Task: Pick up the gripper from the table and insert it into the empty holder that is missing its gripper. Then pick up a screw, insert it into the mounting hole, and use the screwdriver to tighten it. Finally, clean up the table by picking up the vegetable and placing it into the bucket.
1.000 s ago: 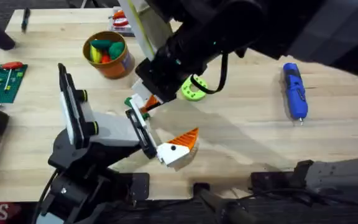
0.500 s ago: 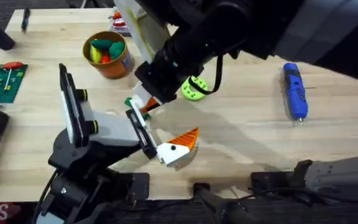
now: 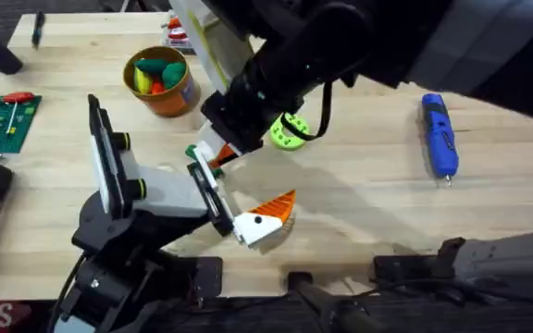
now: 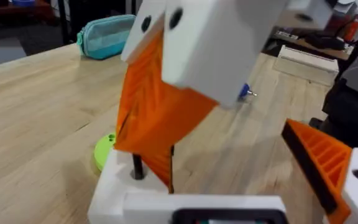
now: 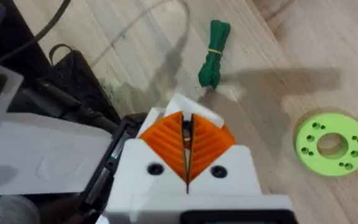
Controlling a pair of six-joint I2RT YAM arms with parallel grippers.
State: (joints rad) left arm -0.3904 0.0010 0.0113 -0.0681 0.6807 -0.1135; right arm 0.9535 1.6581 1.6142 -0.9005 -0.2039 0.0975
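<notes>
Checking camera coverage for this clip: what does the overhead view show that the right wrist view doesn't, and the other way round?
Overhead adds: the blue screwdriver, the orange bucket and a green circuit board. Right wrist adds: the right gripper with its orange fingers pressed together, and a green tied bundle on the table. Both: the lime-green ring and the holder.

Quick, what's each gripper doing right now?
Left gripper: open.
Right gripper: closed, holding nothing.
</notes>
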